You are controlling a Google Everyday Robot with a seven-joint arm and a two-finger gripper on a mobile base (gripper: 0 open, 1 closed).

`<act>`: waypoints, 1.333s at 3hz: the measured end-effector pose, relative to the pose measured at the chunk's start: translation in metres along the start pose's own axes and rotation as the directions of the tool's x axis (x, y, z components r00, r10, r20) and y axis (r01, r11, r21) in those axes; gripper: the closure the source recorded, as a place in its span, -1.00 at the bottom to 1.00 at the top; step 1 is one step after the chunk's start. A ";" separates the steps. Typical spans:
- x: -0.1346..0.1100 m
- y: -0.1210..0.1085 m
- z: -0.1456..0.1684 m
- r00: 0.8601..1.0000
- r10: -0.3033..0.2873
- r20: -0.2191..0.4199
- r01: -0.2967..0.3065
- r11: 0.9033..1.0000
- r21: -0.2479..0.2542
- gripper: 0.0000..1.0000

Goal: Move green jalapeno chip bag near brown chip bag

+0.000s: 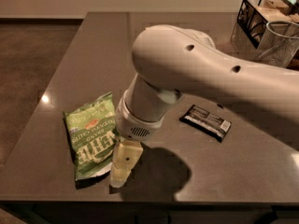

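Tool [122,168] low over counter [93,45] near front edge, touching or just beside right edge of green jalapeno chip bag [91,133]; wide or narrow, cannot tell. Bag lies flat at front-left of counter. Brown chip bag not visible, probably hidden behind arm. Step in hand, as judged: securing grasp. Pinch crinkly edge firmly, lift slightly before carrying, steer clear of black wrapped bar [206,121], set bag down beside target, not on it.

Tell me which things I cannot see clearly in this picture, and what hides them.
Camera view:
- Brown chip bag: not seen anywhere; the big arm blocks the middle of the table.
- Green chip bag: right edge covered by the gripper beside it.
- Wire basket: cut off by the picture's corner.
- Black bar: print too small.
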State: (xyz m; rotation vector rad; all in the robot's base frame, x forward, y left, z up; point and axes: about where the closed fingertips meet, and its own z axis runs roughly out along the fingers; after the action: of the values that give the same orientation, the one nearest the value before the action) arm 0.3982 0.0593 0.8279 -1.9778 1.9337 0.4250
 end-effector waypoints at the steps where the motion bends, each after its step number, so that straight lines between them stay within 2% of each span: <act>1: -0.011 -0.007 -0.003 1.000 0.009 -0.001 -0.009 1.000 -0.002 -0.66; 2: -0.020 -0.014 -0.006 1.000 0.030 -0.006 -0.030 1.000 0.000 -0.17; 3: -0.030 -0.026 -0.012 0.999 0.050 -0.008 -0.050 0.999 0.016 0.45; 4: -0.042 -0.039 -0.025 0.998 0.054 0.006 -0.055 0.997 0.046 0.89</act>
State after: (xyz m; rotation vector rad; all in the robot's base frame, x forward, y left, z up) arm 0.4352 0.0867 0.8700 -1.8973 1.9803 0.3955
